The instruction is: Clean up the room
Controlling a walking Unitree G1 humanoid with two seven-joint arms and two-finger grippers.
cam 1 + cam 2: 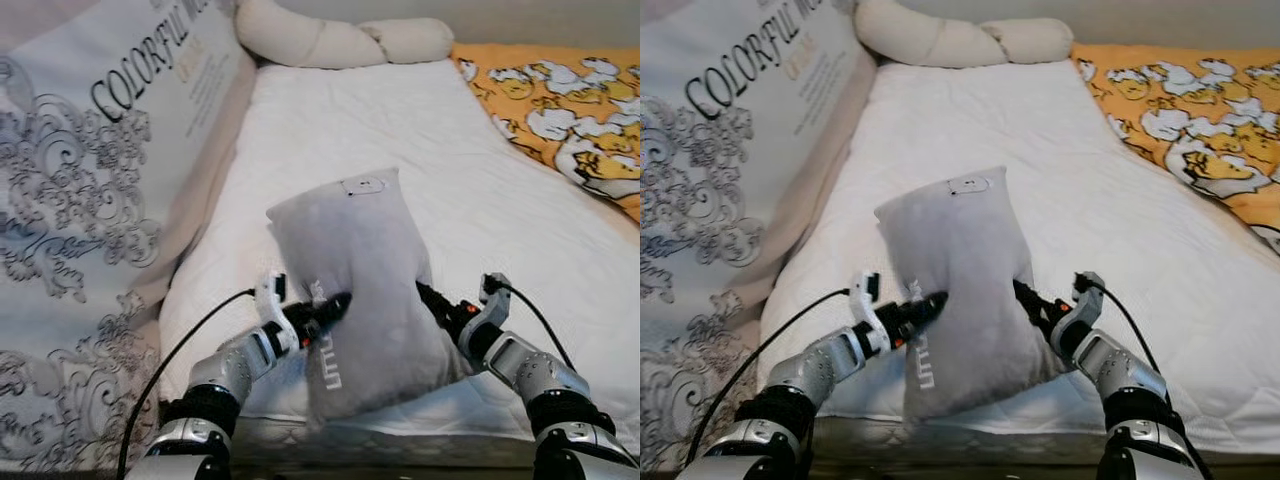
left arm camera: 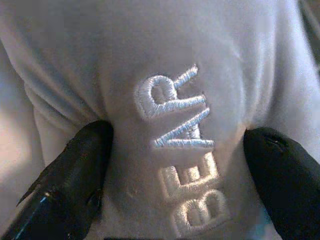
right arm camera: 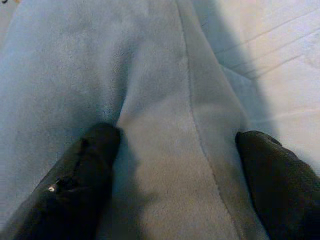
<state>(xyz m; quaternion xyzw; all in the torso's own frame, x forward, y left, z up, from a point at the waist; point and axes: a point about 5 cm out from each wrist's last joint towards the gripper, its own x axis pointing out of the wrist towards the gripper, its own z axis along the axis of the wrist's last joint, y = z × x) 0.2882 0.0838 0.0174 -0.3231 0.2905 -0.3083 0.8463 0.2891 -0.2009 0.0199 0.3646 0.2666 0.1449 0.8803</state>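
Note:
A grey pillow [image 1: 360, 280] with white embroidered lettering is on the near part of the white mattress [image 1: 400, 130]. My left gripper [image 1: 335, 305] grips its left side, and in the left wrist view the fabric [image 2: 175, 75] bulges between the two black fingers [image 2: 75, 175]. My right gripper [image 1: 425, 295] grips the pillow's right side. In the right wrist view a fold of the pillow [image 3: 150, 75] sits between its fingers [image 3: 85, 170].
A big white cushion [image 1: 90, 180] with grey scrollwork and the word COLORFUL leans along the bed's left side. A cream bolster [image 1: 340, 40] lies at the head. An orange duck-print blanket [image 1: 570, 110] covers the right. The mattress's front edge [image 1: 400, 430] is just below the pillow.

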